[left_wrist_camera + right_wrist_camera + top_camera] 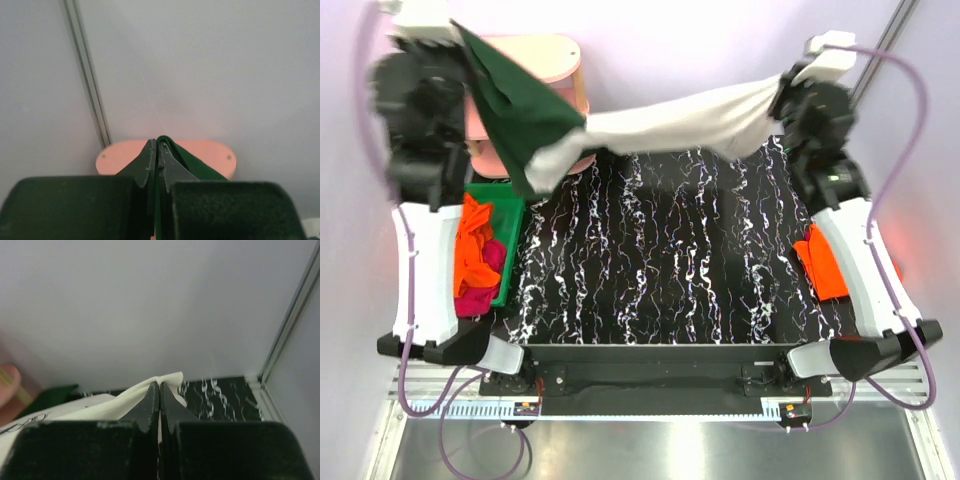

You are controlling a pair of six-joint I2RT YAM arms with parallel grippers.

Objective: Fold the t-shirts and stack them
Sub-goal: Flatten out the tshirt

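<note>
Black marbled bench (660,270) carries an orange t-shirt (825,262) at near right and a green bin (513,250) of orange and magenta shirts (478,255) at left. Farther back, the left pincer (157,144) and right pincer (160,384) each clench the white green-sleeved t-shirt (690,122) — stretched aloft between them.

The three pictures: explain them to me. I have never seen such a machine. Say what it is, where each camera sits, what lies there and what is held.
The machine is a two-armed robot. The wide picture looks down from above and behind it. The other two come from a camera on each wrist. The left gripper and the right gripper are both shut on a white t-shirt with green sleeves, stretched in the air between them above the black patterned mat. On the left, a green bin holds orange and magenta shirts. An orange shirt lies at the mat's right edge, partly under the right arm.
</note>
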